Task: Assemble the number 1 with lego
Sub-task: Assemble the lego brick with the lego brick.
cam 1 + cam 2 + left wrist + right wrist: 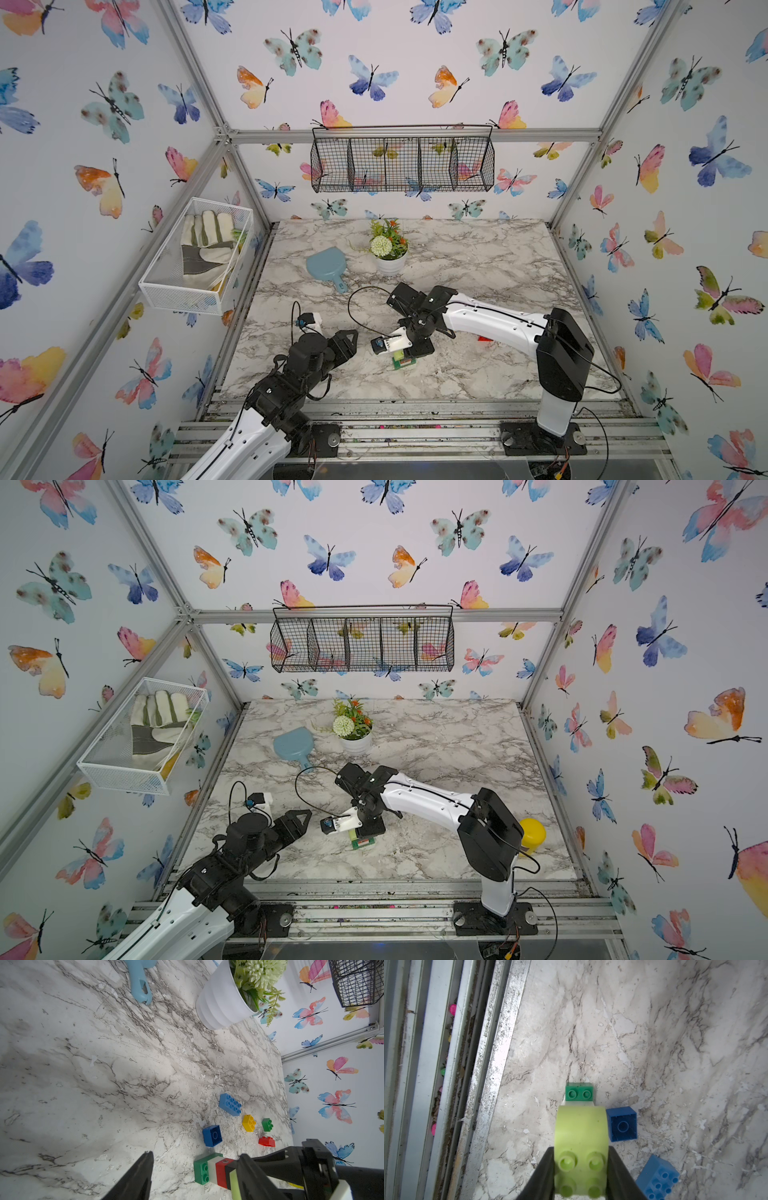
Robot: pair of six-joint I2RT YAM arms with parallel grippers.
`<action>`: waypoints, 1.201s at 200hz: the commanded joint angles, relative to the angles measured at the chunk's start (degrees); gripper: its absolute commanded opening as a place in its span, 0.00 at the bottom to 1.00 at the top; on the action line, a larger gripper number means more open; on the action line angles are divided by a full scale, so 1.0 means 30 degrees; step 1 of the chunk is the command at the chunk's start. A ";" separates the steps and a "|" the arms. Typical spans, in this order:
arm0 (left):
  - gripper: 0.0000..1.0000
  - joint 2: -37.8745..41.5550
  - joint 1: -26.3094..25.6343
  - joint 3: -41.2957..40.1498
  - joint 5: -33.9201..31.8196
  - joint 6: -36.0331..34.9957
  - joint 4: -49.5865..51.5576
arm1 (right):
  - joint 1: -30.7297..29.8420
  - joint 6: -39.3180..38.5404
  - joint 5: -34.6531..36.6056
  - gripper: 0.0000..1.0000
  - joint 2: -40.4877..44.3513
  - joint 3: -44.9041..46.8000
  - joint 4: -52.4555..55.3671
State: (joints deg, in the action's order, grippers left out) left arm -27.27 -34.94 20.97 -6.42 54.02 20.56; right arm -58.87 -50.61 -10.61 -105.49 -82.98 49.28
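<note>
1. Now the right gripper (581, 1148) clamps a glossy lime brick (581, 1126) onto the studded stack (209, 1168) of green, white, red and black on the veined marble table (104, 1084)
2. Beside it the left gripper (196, 1155) has its jaws apart, empty
3. Nearby lie loose bricks (230, 1104), blue, yellow, green and red

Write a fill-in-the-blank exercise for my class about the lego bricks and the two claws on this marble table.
1. The right claw grips the top brick of the stack; that brick's colour is ____.
2. The stack's bottom brick is ____.
3. The dark blue square brick lies with its studs facing ____.
4. The left claw is open and holds ____.
Missing words: lime; green; down; nothing.
</note>
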 commanded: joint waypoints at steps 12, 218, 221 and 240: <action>0.69 0.0120 0.0103 0.0034 -0.0270 -0.0254 0.0176 | -0.0122 0.1047 -0.1138 0.55 0.0485 -0.0361 -0.0258; 0.74 -0.8272 -0.0242 0.1397 1.1693 -0.2018 -0.5400 | 0.0757 2.8658 -0.0272 0.34 0.6671 0.6928 -0.8041; 0.74 -0.8422 -0.0262 0.1422 1.1887 -0.2011 -0.5528 | 0.0757 2.8689 -0.0294 0.34 0.6606 0.6945 -0.8050; 0.72 -0.9228 -0.0307 0.1662 1.2043 -0.2083 -0.5883 | 0.0757 2.8764 -0.0323 0.32 0.6261 0.6923 -0.8183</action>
State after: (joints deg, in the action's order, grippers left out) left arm -52.69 -35.40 23.90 25.91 48.62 6.42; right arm -56.60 33.43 -10.57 -85.69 -60.97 25.10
